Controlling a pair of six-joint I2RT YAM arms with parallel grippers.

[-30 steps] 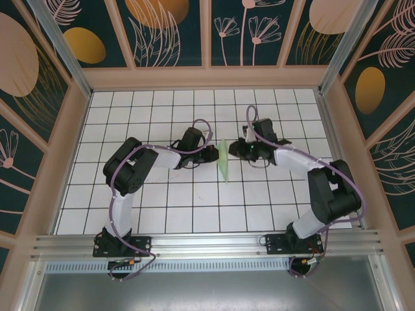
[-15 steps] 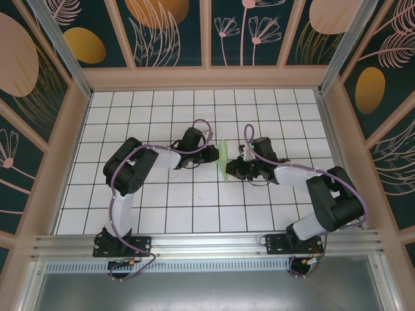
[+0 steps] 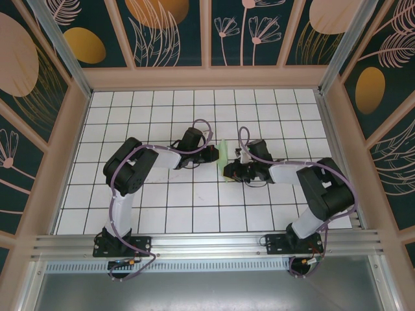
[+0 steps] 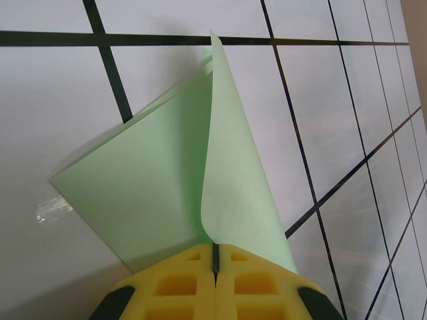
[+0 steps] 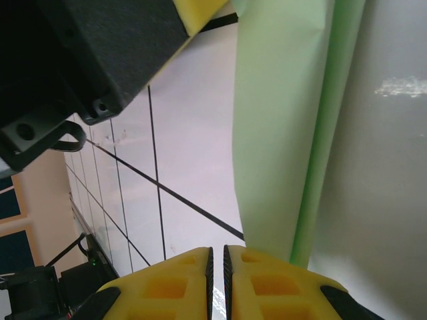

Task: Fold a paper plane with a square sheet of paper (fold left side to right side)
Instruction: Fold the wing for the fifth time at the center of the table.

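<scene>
Your left claw (image 4: pixel 215 261) is clamped on the folded sheet of paper (image 4: pixel 167 180); the pinched corner is hidden between its pads. From above, the sheet runs lengthwise away from the arm bases, on the table (image 3: pixel 149 214). Your right claw (image 5: pixel 217 267), pads nearly together, seemingly grips nothing; the sheet's lower edge is cut off behind it.
</scene>
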